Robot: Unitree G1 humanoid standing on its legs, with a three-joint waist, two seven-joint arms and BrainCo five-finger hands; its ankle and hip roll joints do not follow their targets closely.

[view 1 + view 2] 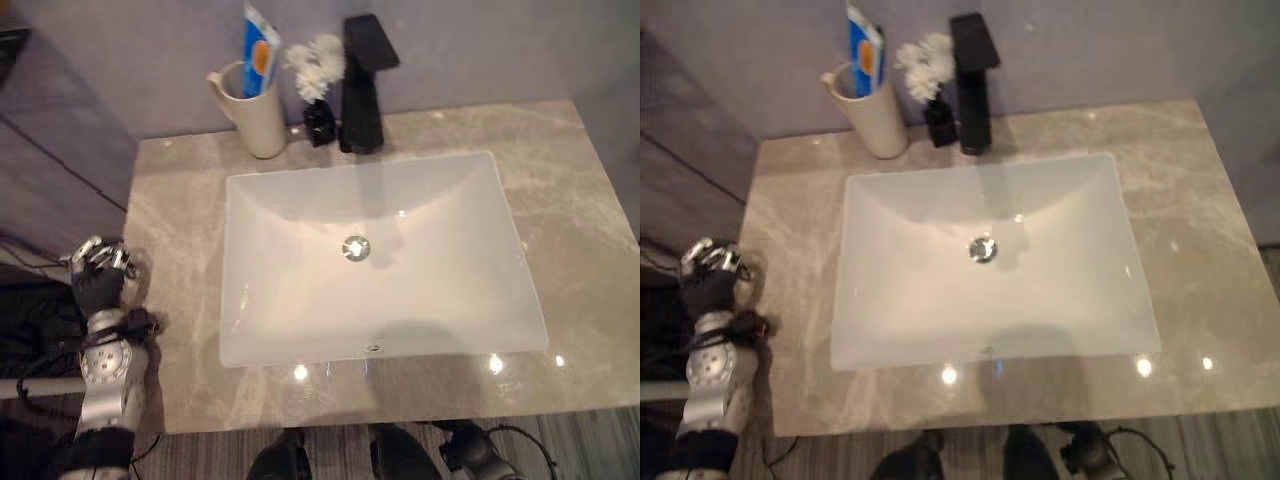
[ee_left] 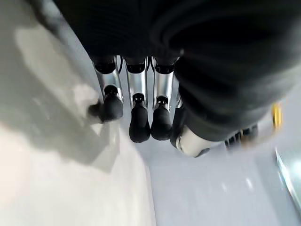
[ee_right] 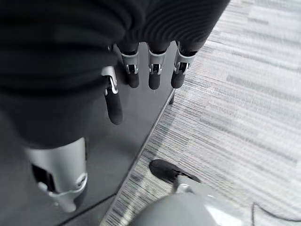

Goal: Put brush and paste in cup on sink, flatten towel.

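A cream cup [image 1: 258, 115] with a handle stands at the back left of the marble counter [image 1: 585, 230]. A blue, white and orange toothpaste tube [image 1: 258, 52] stands upright in it. My left hand [image 1: 100, 285] hovers at the counter's left edge, well in front of the cup. In the left wrist view its fingers [image 2: 138, 106] are relaxed and hold nothing, close over the pale counter surface. My right hand [image 3: 154, 66] hangs low beside a dark cabinet panel [image 3: 136, 122], fingers relaxed and empty.
A white rectangular basin [image 1: 250, 225] with a chrome drain [image 1: 356, 247] fills the counter's middle. Behind it stand a black faucet [image 1: 362, 90] and a small black vase of white flowers [image 1: 316, 72]. Grey striped carpet [image 3: 244, 108] lies below the right hand.
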